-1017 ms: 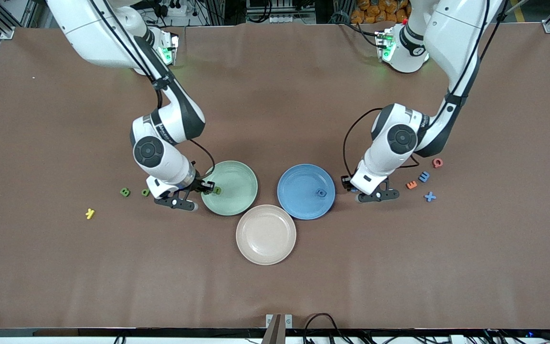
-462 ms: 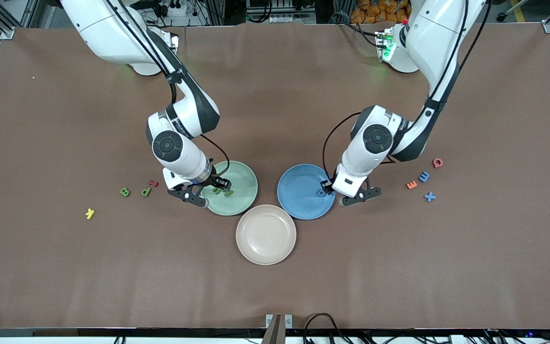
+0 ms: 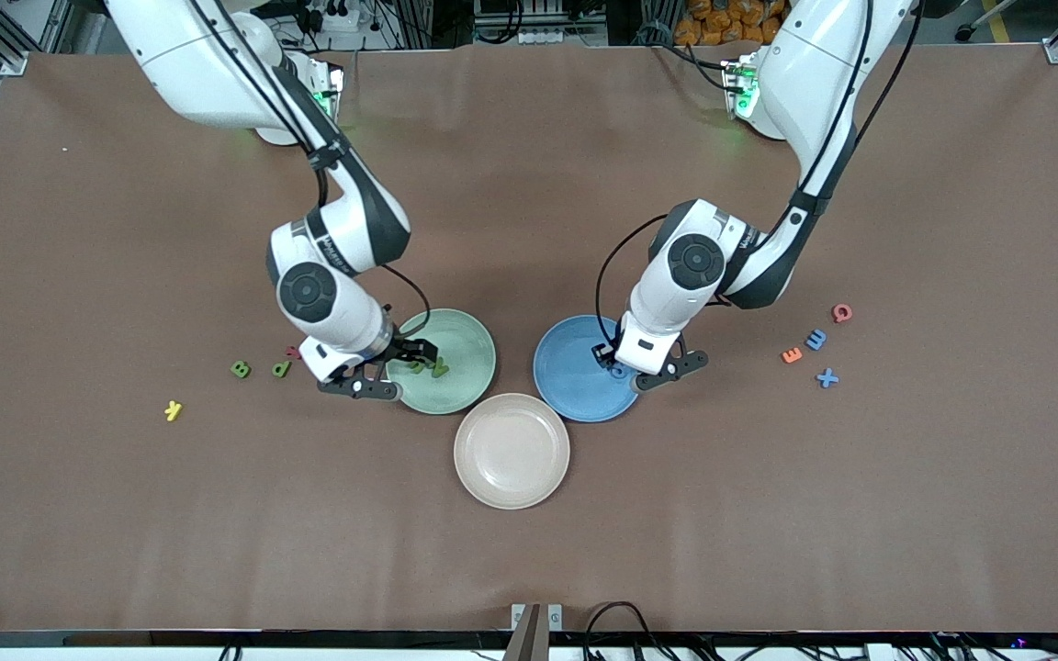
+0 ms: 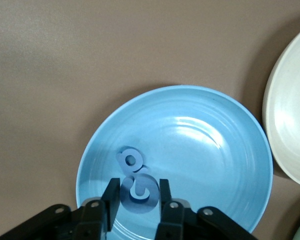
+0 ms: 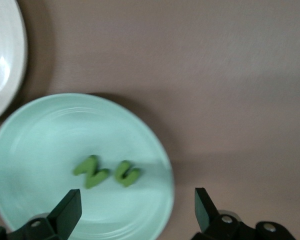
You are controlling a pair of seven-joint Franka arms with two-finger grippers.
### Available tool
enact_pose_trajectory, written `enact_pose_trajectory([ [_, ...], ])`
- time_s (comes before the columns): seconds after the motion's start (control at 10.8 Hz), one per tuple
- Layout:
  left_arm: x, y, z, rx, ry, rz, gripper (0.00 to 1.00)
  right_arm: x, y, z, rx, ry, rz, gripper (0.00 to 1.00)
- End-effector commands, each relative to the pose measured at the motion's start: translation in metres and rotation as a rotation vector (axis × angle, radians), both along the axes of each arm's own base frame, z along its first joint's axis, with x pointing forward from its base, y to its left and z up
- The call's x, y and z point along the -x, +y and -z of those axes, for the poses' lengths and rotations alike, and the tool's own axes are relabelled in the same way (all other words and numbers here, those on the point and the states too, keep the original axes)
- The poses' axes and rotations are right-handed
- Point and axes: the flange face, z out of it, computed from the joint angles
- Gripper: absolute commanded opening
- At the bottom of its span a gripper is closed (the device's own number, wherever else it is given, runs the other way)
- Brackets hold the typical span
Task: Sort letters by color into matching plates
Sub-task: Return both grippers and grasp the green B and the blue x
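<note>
The pale green plate point(image 3: 465, 344) holds two green letters point(image 3: 428, 368), which also show in the right wrist view point(image 5: 107, 173). My right gripper point(image 3: 408, 354) is open and empty over that plate's rim point(image 5: 135, 210). The blue plate point(image 3: 575, 390) holds one blue letter point(image 4: 130, 159). My left gripper point(image 3: 614, 361) is low over the blue plate, shut on a second blue letter point(image 4: 140, 192). Two green letters point(image 3: 241, 369) point(image 3: 281, 369) lie toward the right arm's end. Two blue letters point(image 3: 816, 340) point(image 3: 827, 377) lie toward the left arm's end.
A beige plate point(image 3: 512, 451) lies nearer the front camera, between the two plates. A red letter point(image 3: 293, 352) and a yellow letter point(image 3: 174, 410) lie near the green ones. An orange letter point(image 3: 793, 354) and a red letter point(image 3: 842, 313) lie beside the blue ones.
My right gripper carried a green letter over the green plate, let it go and drew back to the rim. My left gripper moved with its blue letter from beside the blue plate to over it.
</note>
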Motion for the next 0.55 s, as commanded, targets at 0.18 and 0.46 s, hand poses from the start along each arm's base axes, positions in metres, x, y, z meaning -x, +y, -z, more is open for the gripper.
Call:
enact_pose_trajectory([
  [0.18, -0.005, 0.004, 0.002, -0.005, 0.017, 0.008, 1.00, -0.030, -0.073, 0.000, 0.035, -0.028, -0.323, 1.00],
  [0.46, -0.010, 0.027, 0.006, -0.094, 0.039, 0.158, 1.00, -0.047, -0.132, 0.000, 0.052, -0.035, -0.360, 1.00],
])
